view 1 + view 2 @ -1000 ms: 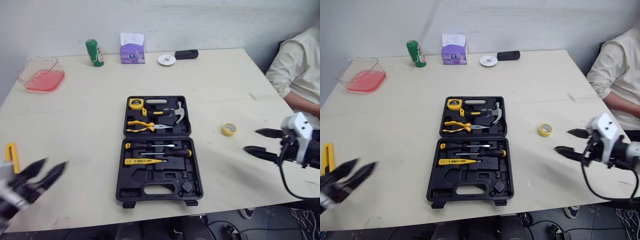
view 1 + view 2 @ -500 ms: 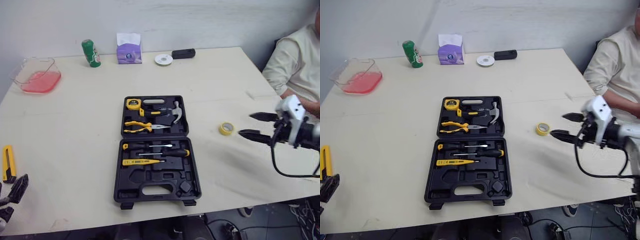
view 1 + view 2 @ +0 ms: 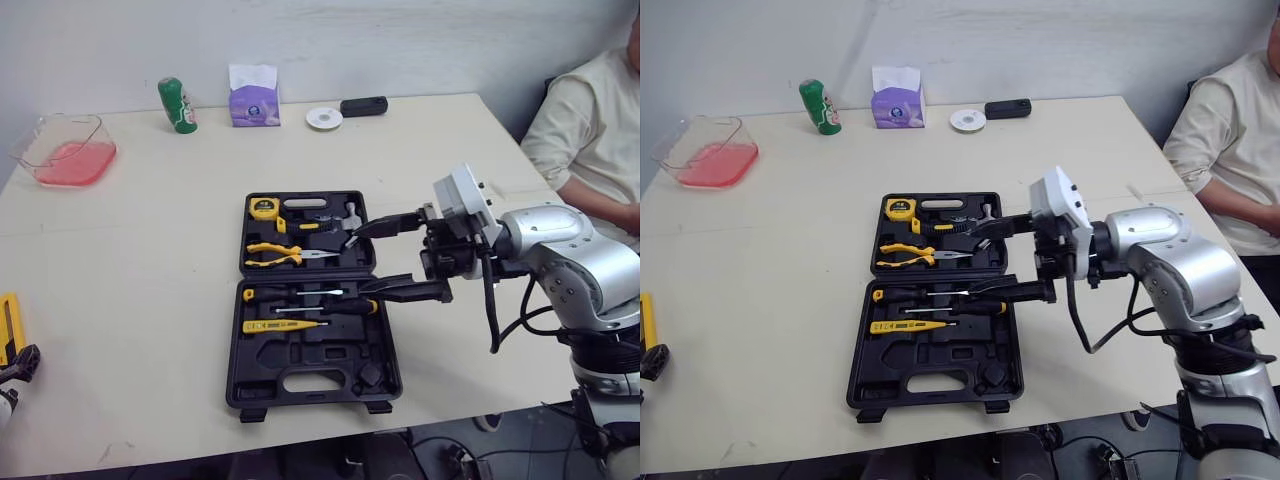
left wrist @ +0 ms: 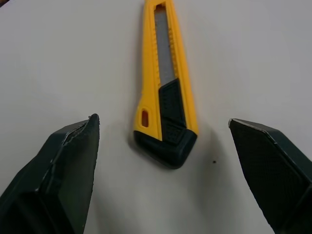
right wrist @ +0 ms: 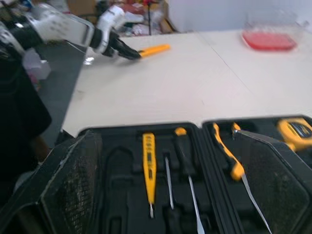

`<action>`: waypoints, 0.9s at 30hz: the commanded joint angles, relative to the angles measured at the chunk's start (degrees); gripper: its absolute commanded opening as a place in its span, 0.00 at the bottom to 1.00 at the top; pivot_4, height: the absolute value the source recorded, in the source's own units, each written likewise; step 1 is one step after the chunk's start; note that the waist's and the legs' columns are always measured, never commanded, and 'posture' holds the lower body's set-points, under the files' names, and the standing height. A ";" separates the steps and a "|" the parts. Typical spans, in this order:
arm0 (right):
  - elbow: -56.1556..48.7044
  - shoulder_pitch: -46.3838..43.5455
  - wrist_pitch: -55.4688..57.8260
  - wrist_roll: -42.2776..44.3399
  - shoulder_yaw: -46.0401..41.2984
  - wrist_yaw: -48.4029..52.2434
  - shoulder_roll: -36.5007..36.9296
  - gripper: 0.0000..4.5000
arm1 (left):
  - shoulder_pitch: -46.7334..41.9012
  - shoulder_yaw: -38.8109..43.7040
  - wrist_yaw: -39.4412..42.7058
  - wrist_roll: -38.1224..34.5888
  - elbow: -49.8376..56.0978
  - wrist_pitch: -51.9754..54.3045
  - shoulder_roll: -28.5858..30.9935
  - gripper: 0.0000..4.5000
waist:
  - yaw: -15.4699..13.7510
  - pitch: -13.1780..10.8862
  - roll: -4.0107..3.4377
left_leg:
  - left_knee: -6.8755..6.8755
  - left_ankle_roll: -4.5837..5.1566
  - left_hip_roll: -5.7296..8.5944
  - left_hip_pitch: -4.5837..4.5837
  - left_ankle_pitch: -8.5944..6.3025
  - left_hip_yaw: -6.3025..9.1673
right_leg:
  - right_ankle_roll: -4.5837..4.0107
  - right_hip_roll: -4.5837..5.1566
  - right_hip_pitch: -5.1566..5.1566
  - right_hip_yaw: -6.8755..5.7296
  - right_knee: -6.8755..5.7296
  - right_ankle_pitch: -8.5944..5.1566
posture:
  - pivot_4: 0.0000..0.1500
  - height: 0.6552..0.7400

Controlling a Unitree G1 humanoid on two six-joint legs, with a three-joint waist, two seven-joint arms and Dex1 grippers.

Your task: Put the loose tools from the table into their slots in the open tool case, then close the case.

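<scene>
R pincer [image 3: 356,262] swung over case [image 3: 270,360], spread; L pincer [image 4: 162,122], spread, prob. above 1 knife [image 4: 168,105].

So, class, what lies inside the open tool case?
Tape measure, hammer, pliers, two screwdrivers, a yellow tester pen and empty slots. The open right gripper hangs over the case's right side, covering part.

The picture's edge cuts the utility knife [image 3: 647,320]; the person [image 3: 585,130] likewise.
</scene>
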State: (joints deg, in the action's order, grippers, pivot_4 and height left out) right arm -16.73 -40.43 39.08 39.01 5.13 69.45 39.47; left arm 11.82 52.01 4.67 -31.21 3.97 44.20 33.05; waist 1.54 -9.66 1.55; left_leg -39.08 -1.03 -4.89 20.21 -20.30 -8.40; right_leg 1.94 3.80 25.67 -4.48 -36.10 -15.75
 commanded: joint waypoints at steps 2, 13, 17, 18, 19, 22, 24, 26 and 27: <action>-3.84 -0.89 0.71 0.72 1.76 -1.31 -1.65 1.00 | -3.67 -2.23 1.33 1.03 -3.83 0.60 2.93 0.99 | 0.05 0.01 0.02 | 0.00 -0.03 0.00 0.00 0.02 0.01 | -0.03 0.02 0.02 -0.02 -0.08 -0.01 | 1.00 0.82; -4.00 -1.89 1.29 1.25 1.39 -1.99 -1.85 1.00 | -8.91 -2.64 0.90 2.29 -10.69 2.98 5.18 0.49 | -0.03 -0.03 -0.06 | 0.01 -0.05 0.11 -0.02 0.10 0.00 | -0.08 0.20 0.12 -0.04 -0.34 -0.05 | 1.00 0.82; -3.76 -2.15 1.33 1.30 1.06 -1.98 -1.52 1.00 | -8.81 -2.71 1.74 3.41 -10.54 1.42 6.01 0.35 | 0.01 -0.03 -0.06 | 0.01 -0.04 0.15 -0.02 0.10 0.00 | -0.08 0.26 0.12 -0.05 -0.36 -0.05 | 1.00 0.82; -3.74 -2.10 1.29 1.27 1.04 -1.92 -1.39 1.00 | -8.47 -3.13 2.63 3.69 -9.68 0.83 6.54 0.35 | 0.02 -0.03 -0.06 | 0.02 -0.04 0.15 -0.02 0.11 0.01 | -0.08 0.26 0.13 -0.05 -0.36 -0.05 | 1.00 0.82; -3.71 -2.06 1.24 1.27 0.99 -1.83 -1.28 1.00 | -8.19 -3.50 3.28 3.93 -8.97 0.44 6.87 0.35 | 0.03 -0.03 -0.06 | 0.02 -0.05 0.14 -0.02 0.11 0.01 | -0.08 0.26 0.14 -0.06 -0.36 -0.05 | 1.00 0.82; -3.72 -1.93 1.24 1.28 0.86 -1.64 -0.86 1.00 | -5.64 -6.66 8.38 5.86 -5.52 -3.36 8.98 0.35 | 0.07 -0.03 -0.05 | 0.03 -0.06 0.14 0.01 0.11 0.01 | -0.08 0.26 0.18 -0.06 -0.36 -0.05 | 1.00 0.82; -3.89 -1.92 1.47 1.31 0.33 -1.09 0.44 1.00 | -1.79 -10.46 18.89 4.73 3.18 -6.56 13.33 0.35 | 0.11 -0.03 0.02 | 0.05 -0.06 0.14 0.05 0.10 -0.02 | -0.09 0.29 0.24 -0.07 -0.35 -0.05 | 1.00 0.82; -4.37 -2.00 2.16 1.75 -0.54 -0.59 2.27 1.00 | 0.82 -13.62 30.85 0.10 14.62 -7.00 19.07 0.35 | -0.16 0.00 0.37 | 0.04 -0.22 0.13 0.22 0.18 -0.02 | -0.11 0.32 0.43 -0.11 -0.36 -0.06 | 1.00 0.82; -4.95 -1.64 2.60 2.24 -1.15 -0.62 3.27 1.00 | 0.81 -15.38 35.87 -3.20 19.98 -5.66 22.36 0.35 | -0.41 0.02 0.44 | 0.01 -0.45 0.16 0.46 0.32 0.02 | -0.14 0.42 0.69 -0.18 -0.42 -0.08 | 1.00 0.82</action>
State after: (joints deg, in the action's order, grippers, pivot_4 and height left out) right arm -19.15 -41.62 41.23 39.63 6.60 68.32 41.59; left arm 13.58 37.98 31.33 -29.25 12.51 39.40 51.08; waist 1.13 -9.64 1.99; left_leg -39.09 -1.54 -4.66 20.82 -19.94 -8.31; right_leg 1.80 4.32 26.45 -4.72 -36.51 -15.83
